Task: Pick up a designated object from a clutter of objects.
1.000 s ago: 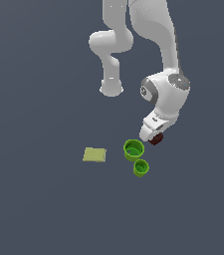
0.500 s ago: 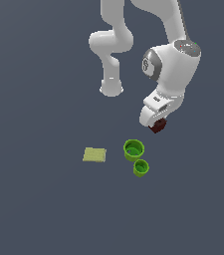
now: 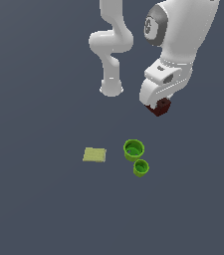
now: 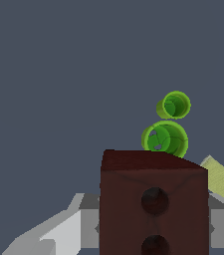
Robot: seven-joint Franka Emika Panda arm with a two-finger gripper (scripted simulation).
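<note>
The designated object, a dark reddish-brown block [image 3: 160, 107] with round holes [image 4: 153, 204], hangs well above the floor with my gripper [image 3: 159, 105] shut on it. In the wrist view its grey fingers [image 4: 81, 224] press both sides of the block. What is left of the clutter lies below on the floor: a larger green cup [image 3: 133, 149] [image 4: 164, 138], a smaller green cup [image 3: 141, 168] [image 4: 174, 105] beside it, and a flat pale yellow-green square [image 3: 94, 155] [image 4: 219, 177] toward the exterior view's left.
The arm's white base [image 3: 111, 88] stands behind the cups on the dark grey floor [image 3: 39, 99]. The block is held above and toward the exterior view's right of the larger cup.
The arm has lifted the brown block straight up from beside the larger green cup, rising steadily over the last second. Cups and square have not moved.
</note>
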